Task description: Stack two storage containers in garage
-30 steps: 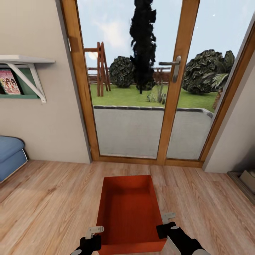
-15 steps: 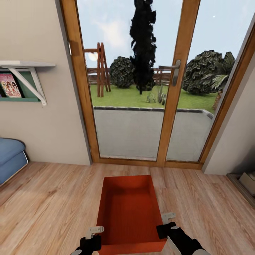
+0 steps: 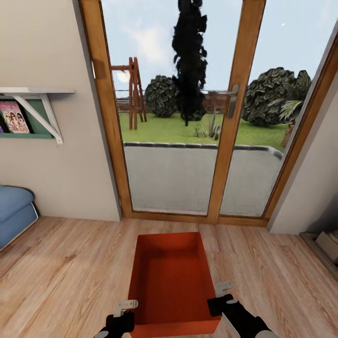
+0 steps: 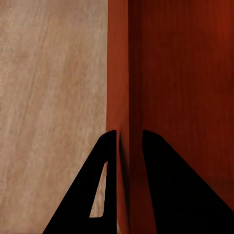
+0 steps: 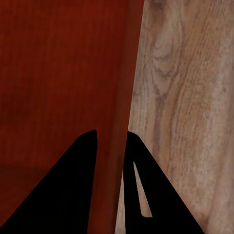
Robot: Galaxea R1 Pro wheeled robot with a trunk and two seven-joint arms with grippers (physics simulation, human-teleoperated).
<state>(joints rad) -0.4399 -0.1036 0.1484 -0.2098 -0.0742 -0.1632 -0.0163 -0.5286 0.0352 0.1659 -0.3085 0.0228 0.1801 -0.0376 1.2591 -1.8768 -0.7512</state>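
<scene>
Held out low in front of the robot: one orange-red storage container (image 3: 171, 281), open top up, carried above a light wood plank floor (image 3: 61, 267). Gripped at both near corners, with the left claw (image 3: 123, 312) pinched over the left side wall and the right claw (image 3: 220, 293) pinched over the right side wall. Confirmed in the wrist views: a thin red wall sandwiched between the dark fingers of the left claw (image 4: 127, 146), and the same on the right claw (image 5: 111, 144), each closed on the container's rim. Straight ahead, glazed wooden patio doors (image 3: 234, 117) with a metal handle (image 3: 230, 96), garden and lawn beyond. At the left, a wall shelf on a white bracket (image 3: 40, 112) and the edge of a blue seat (image 3: 14, 211). Compared with a second ago, shelf and seat slid slightly rightward and downward in the picture while container and claws kept the same place, suggesting base or head motion rather than arm motion. Apparently mid-transport, garage not in sight, second container not seen, stacking not yet begun.
</scene>
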